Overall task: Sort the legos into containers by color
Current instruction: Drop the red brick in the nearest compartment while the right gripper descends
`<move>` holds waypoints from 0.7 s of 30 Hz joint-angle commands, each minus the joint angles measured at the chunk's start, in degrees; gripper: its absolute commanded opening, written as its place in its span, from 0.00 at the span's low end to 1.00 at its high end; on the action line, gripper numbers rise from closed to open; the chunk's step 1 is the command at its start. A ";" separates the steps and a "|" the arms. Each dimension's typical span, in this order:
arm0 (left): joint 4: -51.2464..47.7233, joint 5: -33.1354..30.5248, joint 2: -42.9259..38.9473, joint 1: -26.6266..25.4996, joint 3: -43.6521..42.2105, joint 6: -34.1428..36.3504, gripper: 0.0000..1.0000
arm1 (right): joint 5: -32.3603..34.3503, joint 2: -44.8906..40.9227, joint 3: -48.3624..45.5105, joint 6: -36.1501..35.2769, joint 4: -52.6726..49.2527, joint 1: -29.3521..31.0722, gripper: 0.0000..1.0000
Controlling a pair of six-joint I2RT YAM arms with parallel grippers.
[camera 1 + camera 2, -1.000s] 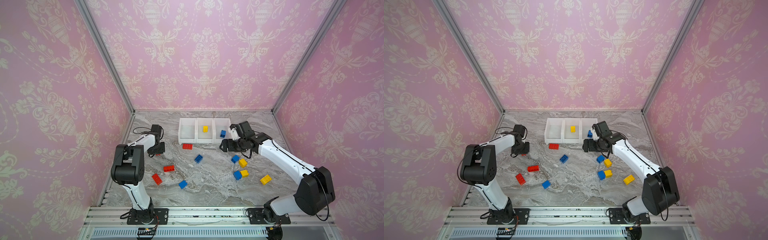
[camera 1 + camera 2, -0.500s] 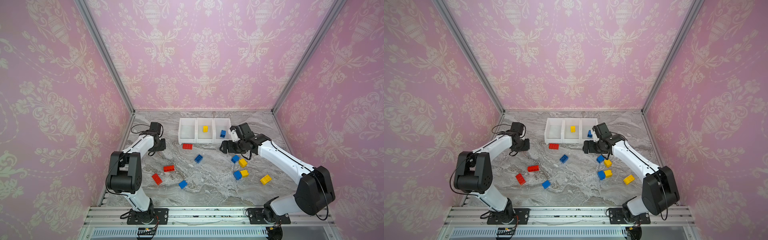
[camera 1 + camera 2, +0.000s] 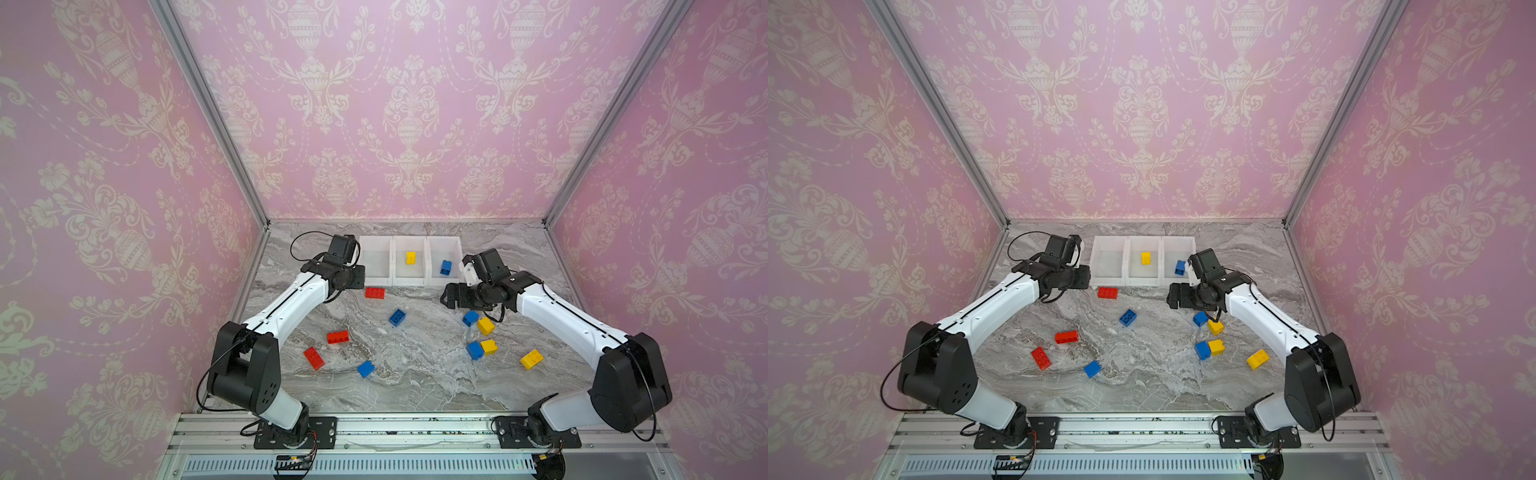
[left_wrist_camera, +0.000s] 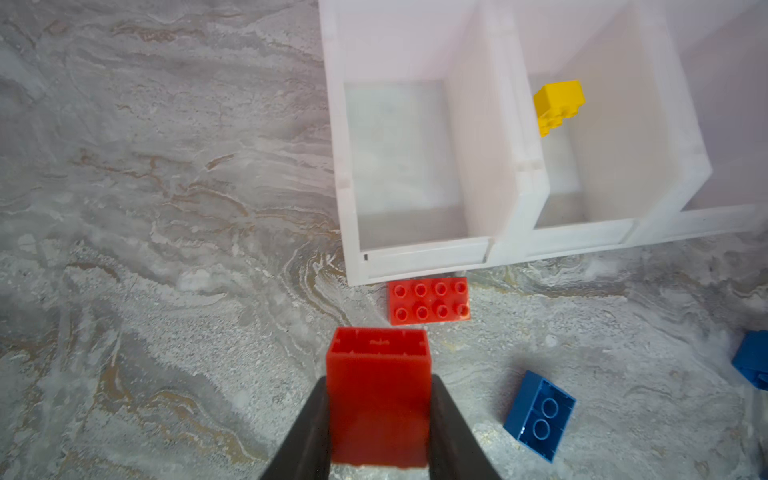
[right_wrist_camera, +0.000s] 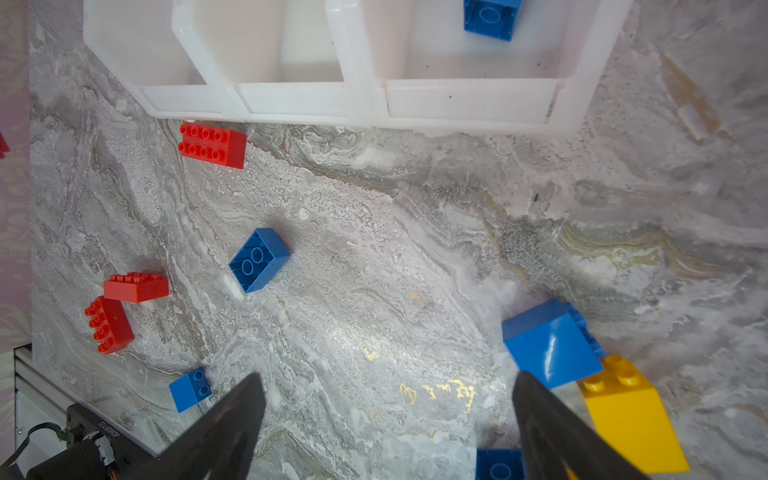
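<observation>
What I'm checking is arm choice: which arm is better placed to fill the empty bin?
Probably left: the left fingers clamp a red plastic brick near the empty white translucent bin; the right fingers are open, holding nothing.

top views high, front, facing down; wrist cams close, share containers (image 4: 419,259) (image 5: 291,99).

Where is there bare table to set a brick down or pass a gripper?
Biggest bare patch: front-centre table, between the lone blue brick and the blue-yellow pair. The left bin is also empty. Crowded: blue and yellow bricks by the right gripper; red bricks at left.
</observation>
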 commanded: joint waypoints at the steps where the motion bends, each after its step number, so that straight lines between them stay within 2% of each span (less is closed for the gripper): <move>1: 2.82 2.02 3.27 -0.91 3.47 -0.42 0.19 | -0.58 -2.68 -1.00 1.12 0.50 -0.46 0.94; 11: 6.53 3.53 15.17 -2.11 12.14 0.13 0.17 | -0.01 -4.34 -1.79 1.13 0.08 -1.20 0.95; 21: 5.78 1.53 23.40 -2.18 18.36 0.81 0.18 | 0.41 -5.73 -2.68 1.13 -0.93 -3.03 0.96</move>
